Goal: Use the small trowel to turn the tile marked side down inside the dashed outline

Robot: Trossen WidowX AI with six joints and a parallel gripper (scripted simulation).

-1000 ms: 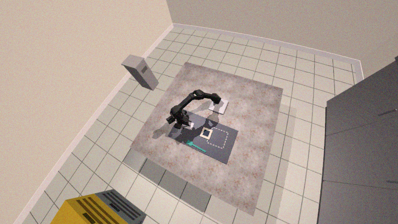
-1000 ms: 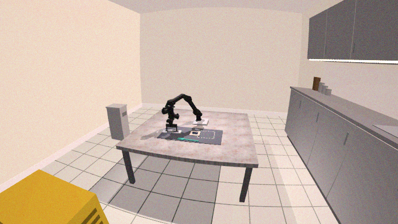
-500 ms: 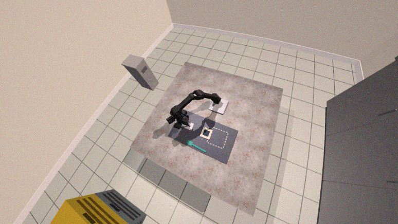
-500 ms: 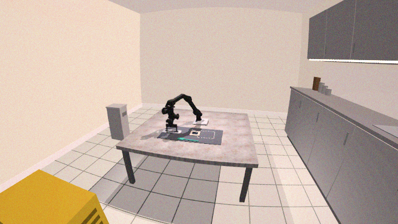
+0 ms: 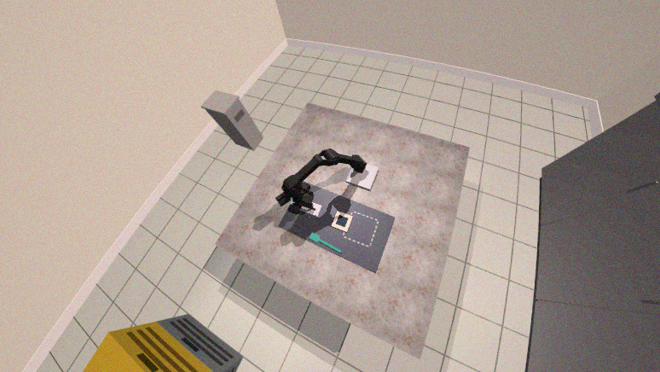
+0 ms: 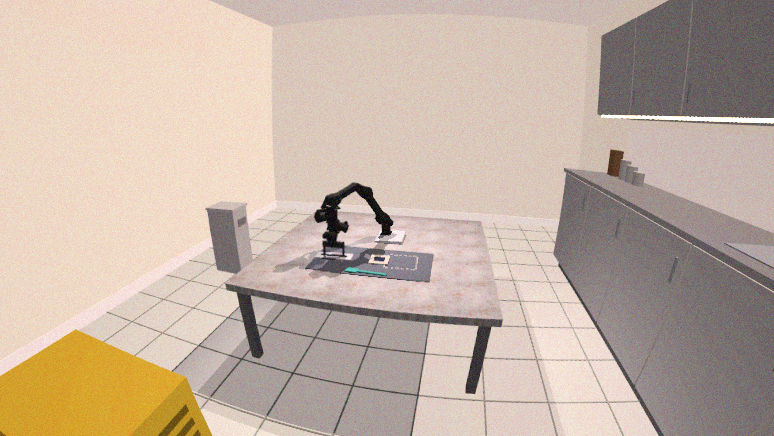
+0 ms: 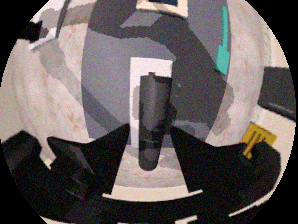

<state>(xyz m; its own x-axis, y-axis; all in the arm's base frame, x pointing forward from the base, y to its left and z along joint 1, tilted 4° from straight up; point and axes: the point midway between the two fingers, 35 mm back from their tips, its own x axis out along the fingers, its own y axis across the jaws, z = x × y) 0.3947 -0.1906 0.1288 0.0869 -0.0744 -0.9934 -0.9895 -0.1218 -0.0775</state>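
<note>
The trowel, with a flat white blade and a thick dark handle, is at the left end of the dark mat. My gripper is open, low over it, with the handle between the parted fingers. Whether a finger touches the handle is hard to tell. The cream tile lies flat with its dark square mark up, at the near-arm side of the dashed outline, overlapping its left edge.
A teal arrow is printed along the mat's front edge. The arm's base stands by a white pad behind the mat. The arm casts shadows over the mat.
</note>
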